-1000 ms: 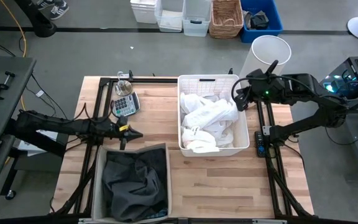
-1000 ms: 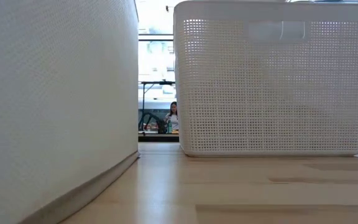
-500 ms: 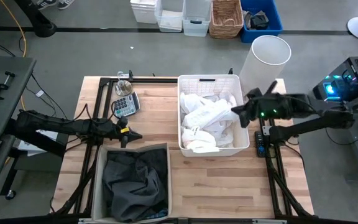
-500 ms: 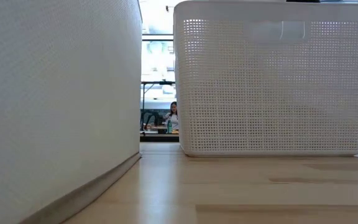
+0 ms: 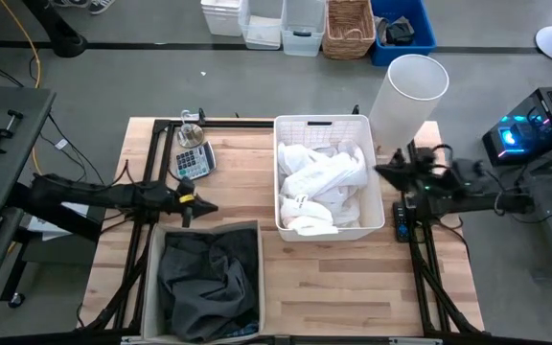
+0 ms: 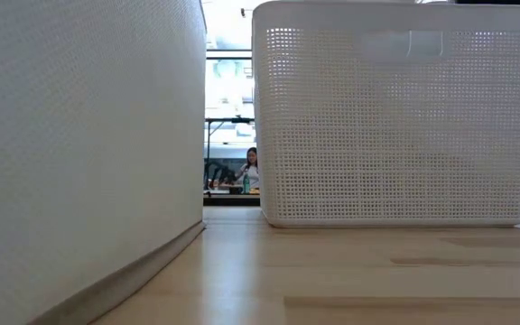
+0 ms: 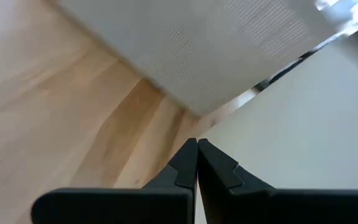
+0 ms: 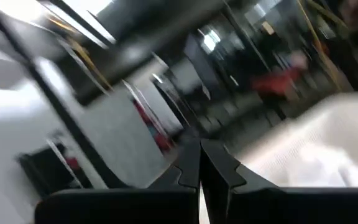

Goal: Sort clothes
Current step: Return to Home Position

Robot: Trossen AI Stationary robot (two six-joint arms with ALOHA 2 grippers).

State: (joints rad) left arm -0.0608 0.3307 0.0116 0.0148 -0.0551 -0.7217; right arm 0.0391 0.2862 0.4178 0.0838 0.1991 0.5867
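White clothes (image 5: pixel 324 187) lie piled in the white slotted basket (image 5: pixel 329 125) at the table's middle. Dark grey and black clothes (image 5: pixel 207 278) fill the fabric bin (image 5: pixel 151 278) at the near left. My left gripper (image 5: pixel 209 206) is shut and empty, low over the table just beyond the bin's far edge; its closed fingertips show in the left wrist view (image 7: pixel 196 149). My right gripper (image 5: pixel 383 171) is shut and empty, just right of the basket's right wall; it also shows in the right wrist view (image 8: pixel 199 149).
A tall white lampshade (image 5: pixel 405 96) stands at the table's far right corner, just behind my right arm. A calculator (image 5: pixel 192 161) and a small glass object (image 5: pixel 191 132) lie at the far left. Bare wood (image 5: pixel 343 278) lies in front of the basket. More bins stand on the floor beyond.
My right arm has drawn back from over the basket's far right corner toward the table's right edge and come down, its gripper now beside the basket's right wall. The lampshade, earlier partly covered by the arm, now shows whole. My left arm has kept still.
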